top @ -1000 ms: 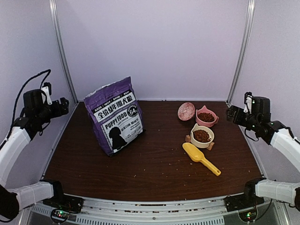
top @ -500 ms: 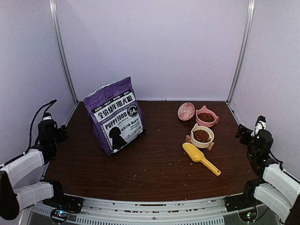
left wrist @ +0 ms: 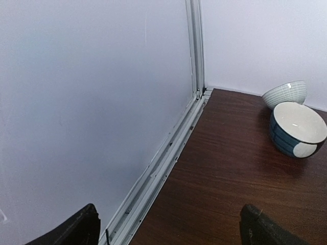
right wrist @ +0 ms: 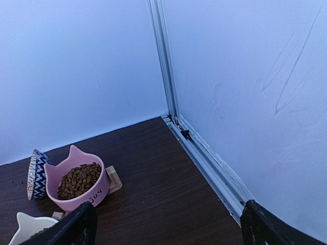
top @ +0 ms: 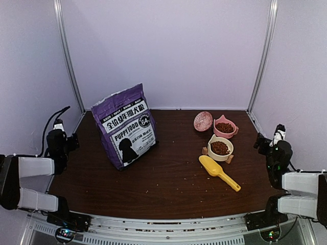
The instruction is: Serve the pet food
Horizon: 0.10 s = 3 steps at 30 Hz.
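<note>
Two bowls on the desk (top: 168, 184) hold the pet food (top: 220, 148): a pink bowl (top: 234, 131) and a cream bowl (top: 220, 156). We see the left hand (left wrist: 168, 230) and right hand (right wrist: 168, 227) both spread apart, empty.

Purple bag (top: 125, 127) with black dog silhouette, yellow scoop (top: 218, 172), pink bowl (top: 224, 136), cream bowl (top: 219, 157), dark-brown kibble (top: 220, 148)

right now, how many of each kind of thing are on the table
bowls: 5 (pink bowl and white bowl with pet food, tipped bowl, blue bowl, grey-green bowl)
bags: 1 (purple bag)
scoops: 1 (yellow scoop)
total: 7
</note>
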Tool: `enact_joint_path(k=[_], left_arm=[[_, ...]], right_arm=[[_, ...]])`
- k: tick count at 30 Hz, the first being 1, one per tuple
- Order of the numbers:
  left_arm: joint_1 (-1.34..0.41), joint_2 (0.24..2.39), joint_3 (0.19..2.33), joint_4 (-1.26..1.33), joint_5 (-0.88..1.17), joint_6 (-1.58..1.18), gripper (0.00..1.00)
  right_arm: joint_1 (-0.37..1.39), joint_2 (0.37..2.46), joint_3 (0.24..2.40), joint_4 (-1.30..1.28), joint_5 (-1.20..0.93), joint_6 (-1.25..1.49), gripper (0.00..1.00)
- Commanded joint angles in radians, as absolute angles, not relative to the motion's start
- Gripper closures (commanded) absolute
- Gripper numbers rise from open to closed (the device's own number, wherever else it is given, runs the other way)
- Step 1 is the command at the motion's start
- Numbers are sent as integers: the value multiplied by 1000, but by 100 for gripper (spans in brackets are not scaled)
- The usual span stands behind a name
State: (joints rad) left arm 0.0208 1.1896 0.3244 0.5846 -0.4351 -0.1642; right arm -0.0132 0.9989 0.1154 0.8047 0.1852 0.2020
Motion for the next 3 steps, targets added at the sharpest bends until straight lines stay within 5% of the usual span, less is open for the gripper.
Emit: enact_joint_path(k=[1,3], left_arm=[[26,1219,357,686,-415,-136,2],[27,1222,363,675,-430,-143,2]], right_arm=[[-20,997,143,850,169,176,0],[-20,996,142,852,167,171,0]])
